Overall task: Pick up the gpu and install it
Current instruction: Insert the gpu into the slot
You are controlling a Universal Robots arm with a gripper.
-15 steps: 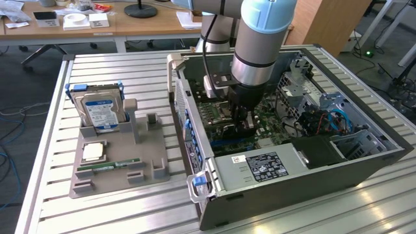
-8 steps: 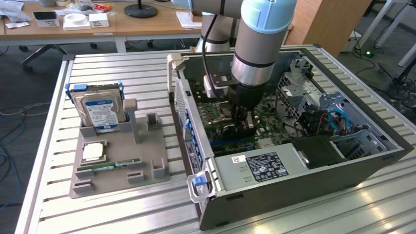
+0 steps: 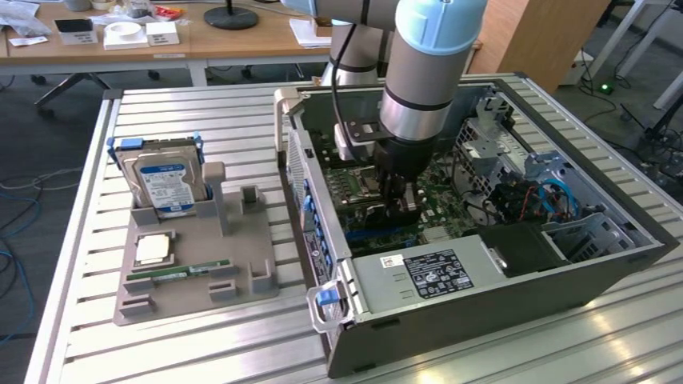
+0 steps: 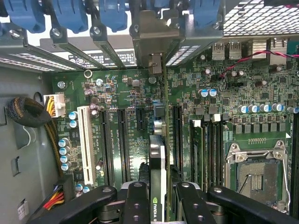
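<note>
Gripper (image 4: 158, 196) jaws closed on thin dark gpu card with silver end bracket (image 4: 158, 154), held edge-on inside open grey computer case (image 3: 597, 272), just above green motherboard (image 4: 126, 93) slots. Pickup done; card near slot, seating apparently not finished.

gpu (image 4: 158, 163): its near end is hiding between the gripper (image 4: 158, 198) fingers.
motherboard (image 4: 224, 116): the picture's edge is cutting it off.
hard drive (image 3: 165, 188): its label is looking too small to read.
</note>
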